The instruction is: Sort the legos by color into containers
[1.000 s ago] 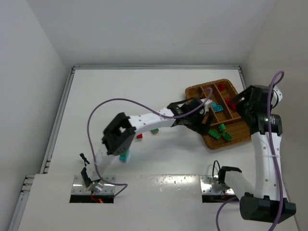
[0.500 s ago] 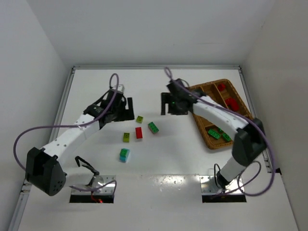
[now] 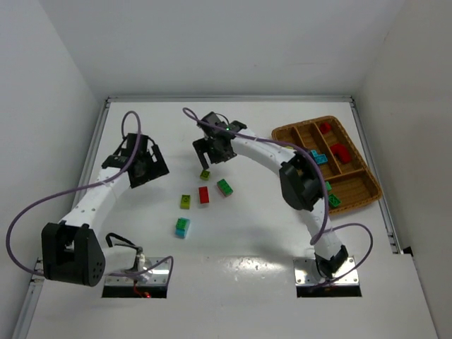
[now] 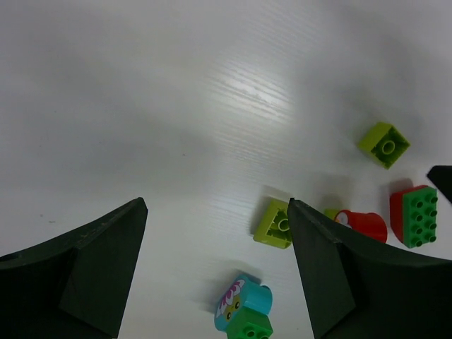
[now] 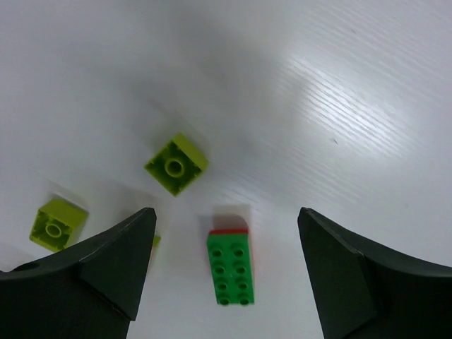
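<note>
Five loose legos lie mid-table: a yellow-green one (image 3: 205,174), another yellow-green one (image 3: 185,201), a red one (image 3: 204,195), a dark green one (image 3: 225,187) and a cyan-and-green piece (image 3: 182,227). My right gripper (image 3: 210,152) hangs open and empty just behind them; in its wrist view the green brick (image 5: 229,267), with red under it, lies between the right gripper's (image 5: 227,212) fingers. My left gripper (image 3: 154,169) is open and empty, off to their left; from the left gripper (image 4: 216,205) the cyan piece (image 4: 244,307) shows low between the fingers. The containers are the sections of the wicker tray (image 3: 364,191).
In the tray lie two red bricks (image 3: 325,128), a cyan one (image 3: 318,157) and green ones (image 3: 330,200). The right arm's elbow (image 3: 300,183) stands in front of the tray's left edge. White walls close in the table on three sides.
Both grippers have left the tray area. The left one swung back to the table's left side; the right one reached leftward to just above the loose bricks. The bricks have not moved.
</note>
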Robot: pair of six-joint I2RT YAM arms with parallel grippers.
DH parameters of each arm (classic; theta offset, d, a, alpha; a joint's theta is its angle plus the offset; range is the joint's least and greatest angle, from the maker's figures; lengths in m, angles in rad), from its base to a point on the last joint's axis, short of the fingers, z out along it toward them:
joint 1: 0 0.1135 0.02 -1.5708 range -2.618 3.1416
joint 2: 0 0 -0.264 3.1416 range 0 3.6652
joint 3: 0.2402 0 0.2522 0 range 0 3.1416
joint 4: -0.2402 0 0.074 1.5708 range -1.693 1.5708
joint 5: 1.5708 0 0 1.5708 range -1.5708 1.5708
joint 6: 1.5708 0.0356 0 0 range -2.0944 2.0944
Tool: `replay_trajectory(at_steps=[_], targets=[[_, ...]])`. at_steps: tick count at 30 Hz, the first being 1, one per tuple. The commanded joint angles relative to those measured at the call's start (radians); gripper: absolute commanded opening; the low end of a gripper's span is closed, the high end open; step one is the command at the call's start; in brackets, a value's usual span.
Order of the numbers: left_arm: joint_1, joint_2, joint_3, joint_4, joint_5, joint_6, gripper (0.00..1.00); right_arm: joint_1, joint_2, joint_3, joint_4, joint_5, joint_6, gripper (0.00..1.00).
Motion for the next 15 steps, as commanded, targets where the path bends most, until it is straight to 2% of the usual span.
replay_trajectory(at_steps=[1,9,12,15], targets=[[0.053,-0.058,-0.006,0.005,-0.002,-0.013,0.87,0.034,0.057,0.098,-0.029,-0.032,-0.102,0.82],[0.127,-0.085,-0.006,-0.017,-0.002,0.024,0.87,0.052,0.144,0.089,0.07,-0.101,-0.093,0.78],[0.136,-0.085,-0.006,-0.026,0.007,0.035,0.87,0.061,0.179,0.089,0.093,-0.063,-0.071,0.68],[0.136,-0.094,-0.006,-0.026,0.017,0.035,0.87,0.07,0.18,0.079,0.116,-0.028,-0.059,0.63]])
